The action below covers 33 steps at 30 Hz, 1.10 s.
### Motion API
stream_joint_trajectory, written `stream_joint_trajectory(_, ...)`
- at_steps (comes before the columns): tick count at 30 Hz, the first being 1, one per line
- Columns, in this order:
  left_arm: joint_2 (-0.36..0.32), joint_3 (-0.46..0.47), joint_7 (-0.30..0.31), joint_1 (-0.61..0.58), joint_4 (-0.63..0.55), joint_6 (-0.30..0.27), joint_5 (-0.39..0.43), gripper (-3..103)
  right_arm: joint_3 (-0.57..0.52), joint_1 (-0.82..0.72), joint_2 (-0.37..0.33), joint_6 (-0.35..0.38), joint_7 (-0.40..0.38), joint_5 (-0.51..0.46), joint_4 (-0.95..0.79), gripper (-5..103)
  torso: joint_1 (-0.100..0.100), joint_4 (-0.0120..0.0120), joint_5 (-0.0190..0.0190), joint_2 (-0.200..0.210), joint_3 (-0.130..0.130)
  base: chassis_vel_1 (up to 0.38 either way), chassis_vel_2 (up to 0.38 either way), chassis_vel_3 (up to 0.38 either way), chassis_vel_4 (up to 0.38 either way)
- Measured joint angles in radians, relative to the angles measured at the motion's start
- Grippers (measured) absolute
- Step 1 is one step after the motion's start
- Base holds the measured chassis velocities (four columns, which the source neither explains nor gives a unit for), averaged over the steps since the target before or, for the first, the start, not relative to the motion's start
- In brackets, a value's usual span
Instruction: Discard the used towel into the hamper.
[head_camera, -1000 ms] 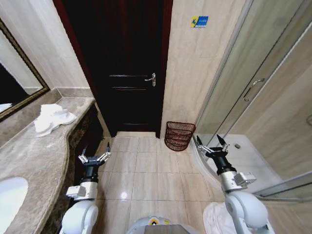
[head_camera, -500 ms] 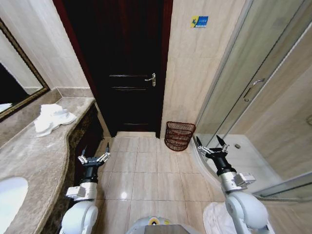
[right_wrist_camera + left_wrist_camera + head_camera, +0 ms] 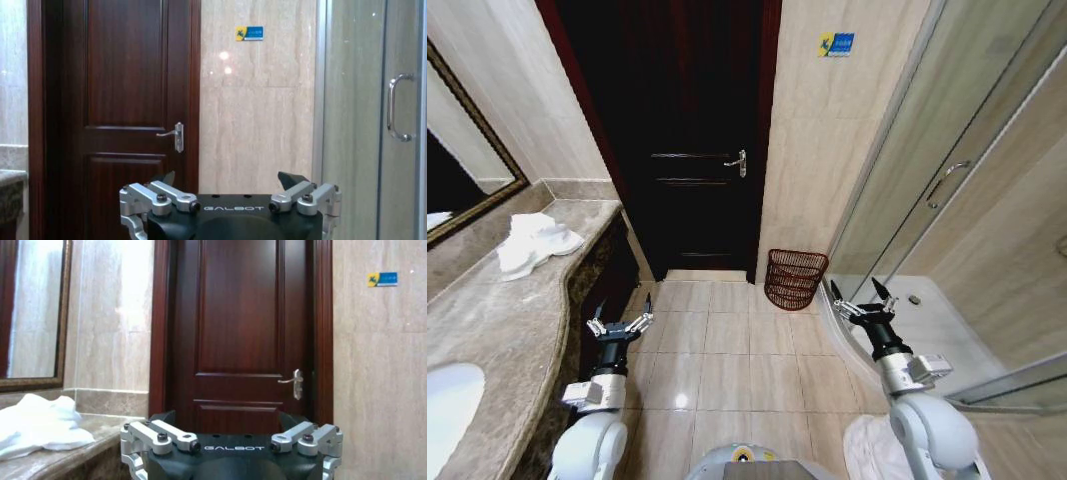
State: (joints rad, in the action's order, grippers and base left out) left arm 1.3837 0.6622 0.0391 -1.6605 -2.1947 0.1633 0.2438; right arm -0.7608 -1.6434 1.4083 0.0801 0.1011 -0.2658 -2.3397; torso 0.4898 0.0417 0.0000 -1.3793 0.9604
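Standing upright — hamper (image 3: 795, 279) mouth facing up.

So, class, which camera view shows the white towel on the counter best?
The head view: the whole towel lies crumpled on the marble counter. The left wrist view catches part of it at the frame's edge.

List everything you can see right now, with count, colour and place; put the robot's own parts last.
towel: one, white, crumpled on the counter's far end
counter: one, brown marble, along the robot's left
sink: one, white, set in the counter's near end
mirror: one, dark-framed, on the wall above the counter
door: one, dark brown, shut, straight ahead
hamper: one, reddish-brown, on the floor right of the door
sticker: one, blue and yellow, on the wall above the hamper
shower door: one, glass, on the right
left gripper: black, jaws open, empty, beside the counter
right gripper: black, jaws open, empty, near the hamper
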Motion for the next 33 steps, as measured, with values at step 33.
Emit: stream_joint_trajectory(33,0.227,0.045,-0.074,-0.065,-0.127,-0.028,-0.116,100,0.021,0.115,-0.108,0.024,0.062,-0.136,0.057,100,0.000,0.0000,0.0001,0.000,0.000,0.000,0.000,0.000,0.000)
